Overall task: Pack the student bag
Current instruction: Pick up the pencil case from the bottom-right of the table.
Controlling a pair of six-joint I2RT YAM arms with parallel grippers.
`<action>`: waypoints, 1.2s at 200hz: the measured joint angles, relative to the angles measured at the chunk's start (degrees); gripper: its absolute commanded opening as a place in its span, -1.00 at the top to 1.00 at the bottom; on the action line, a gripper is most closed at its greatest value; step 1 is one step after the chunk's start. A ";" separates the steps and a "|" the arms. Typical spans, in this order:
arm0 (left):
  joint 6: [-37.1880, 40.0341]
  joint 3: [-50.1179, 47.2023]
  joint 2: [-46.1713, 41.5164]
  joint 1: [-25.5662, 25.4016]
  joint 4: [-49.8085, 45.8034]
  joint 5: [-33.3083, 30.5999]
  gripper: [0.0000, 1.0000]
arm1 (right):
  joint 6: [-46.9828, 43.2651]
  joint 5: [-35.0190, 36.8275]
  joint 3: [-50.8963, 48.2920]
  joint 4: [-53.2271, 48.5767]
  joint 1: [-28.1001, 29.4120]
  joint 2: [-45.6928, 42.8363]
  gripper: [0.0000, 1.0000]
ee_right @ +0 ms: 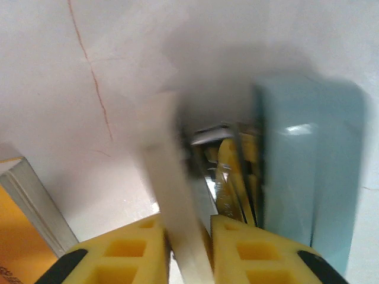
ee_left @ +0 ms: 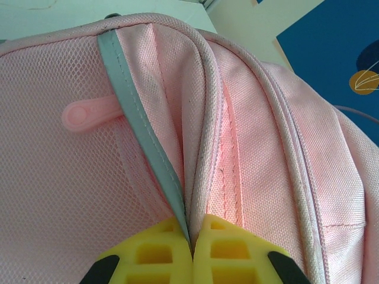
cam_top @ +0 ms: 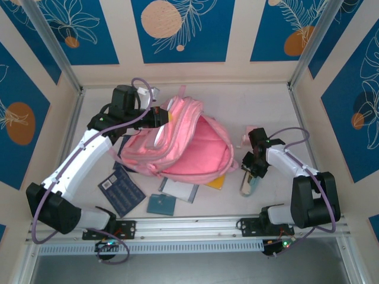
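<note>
Student bag [cam_top: 192,148] rim is pinched by left gripper [ee_left: 191,247]; pencil case at right gripper [ee_right: 189,239] should be lifted level.

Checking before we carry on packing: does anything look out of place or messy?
The student bag lies slumped on its side, mouth gaping, with the left gripper pinching its rim. An orange book and a grey notebook poke out from under its near edge, so it partly covers them. Nothing looks spilled or torn.
</note>
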 measured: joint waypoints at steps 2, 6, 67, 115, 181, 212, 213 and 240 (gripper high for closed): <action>0.00 0.02 0.00 0.00 0.02 0.00 1.00 | -0.07 -0.13 0.00 0.00 0.00 0.02 0.70; 0.00 0.00 0.00 0.00 0.02 -0.02 1.00 | 0.28 -0.31 0.00 0.02 0.00 0.02 0.71; 0.07 -0.04 -0.02 0.00 0.00 -0.20 1.00 | 0.00 -1.88 0.42 -0.02 -0.26 1.20 0.27; 0.28 -0.04 -0.07 0.00 -0.02 -0.24 1.00 | -2.99 -3.87 0.63 0.09 0.42 1.51 0.34; 0.39 -0.04 -0.87 0.00 -0.52 -0.87 1.00 | -4.55 -4.68 0.94 -0.55 0.79 1.38 0.89; 0.44 -0.04 -1.07 0.00 -0.87 -1.07 1.00 | -4.17 -2.93 3.45 -4.22 0.98 -4.35 0.91; 0.44 -0.04 -1.09 0.00 -0.92 -1.07 1.00 | -4.17 -2.95 3.61 -4.33 0.98 -4.50 0.92; 0.87 -0.04 -1.53 0.00 -1.68 -1.07 1.00 | -4.17 -1.55 11.61 -6.64 1.49 -11.72 0.92</action>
